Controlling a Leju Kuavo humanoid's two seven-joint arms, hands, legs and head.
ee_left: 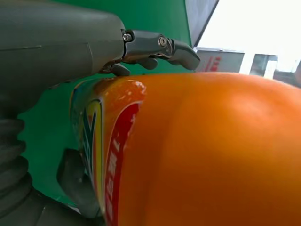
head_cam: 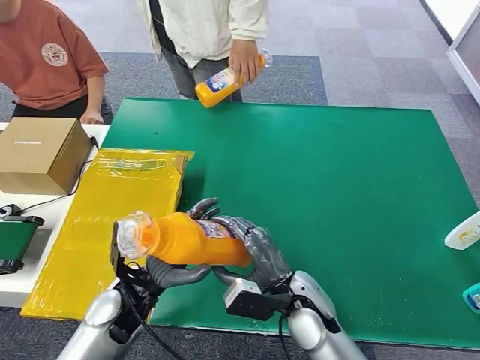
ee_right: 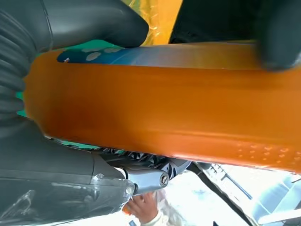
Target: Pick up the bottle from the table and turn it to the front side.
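An orange bottle (head_cam: pixel 187 238) with a clear cap lies level above the front of the green mat (head_cam: pixel 340 195), its cap pointing left. My left hand (head_cam: pixel 169 271) holds it from underneath near the middle, with fingers (ee_left: pixel 160 47) curled over the far side. My right hand (head_cam: pixel 263 255) grips the base end, thumb (ee_right: pixel 96 21) pressed on the label side. The bottle's printed label (ee_left: pixel 106 155) shows close up in the left wrist view, and its orange body (ee_right: pixel 160 108) runs across the right wrist view.
A person behind the table holds a second orange bottle (head_cam: pixel 226 81) over the mat's far edge. Another person in a rust shirt (head_cam: pixel 48 56) leans in at far left. A yellow wrapped package (head_cam: pixel 113 217) and cardboard box (head_cam: pixel 42 154) lie left. A white bottle (head_cam: pixel 464 231) is at the right edge.
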